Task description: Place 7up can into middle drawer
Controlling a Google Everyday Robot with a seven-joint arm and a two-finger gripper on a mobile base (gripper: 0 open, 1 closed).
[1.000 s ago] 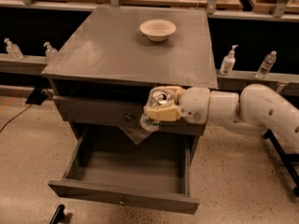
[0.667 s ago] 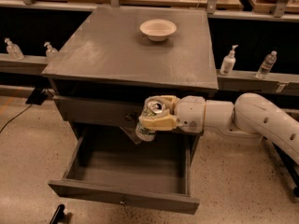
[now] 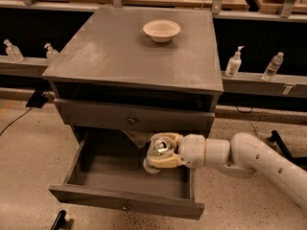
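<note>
The claw (image 3: 160, 153) hung inside the open drawer (image 3: 110, 199), toward its right and far part, just below the closed upper drawer front (image 3: 96, 116). Its tan fingers (image 3: 165, 162) were closed around the can (image 3: 158, 148) and held it from both sides. The can stood roughly upright with its silver top turned up and a little toward the near side, and green showed on its wall between the fingers. Its lower end was low over the drawer's grey board; whether it touched the board I could not tell.

The white arm (image 3: 249, 157) came in from the right, crossing above the drawer's right side wall. The drawer was pulled well out toward the near side, and its small knob (image 3: 125, 207) showed on the front. The upper drawer front carried a like knob (image 3: 131, 120) and was pushed in.

On the worktop (image 3: 120, 56) a white bowl (image 3: 161, 30) stood at the far side, right of centre, well apart from the can. Along the ledge behind the cabinet stood small bottles, two at the left (image 3: 13, 51) and two at the right (image 3: 233, 62).
</note>
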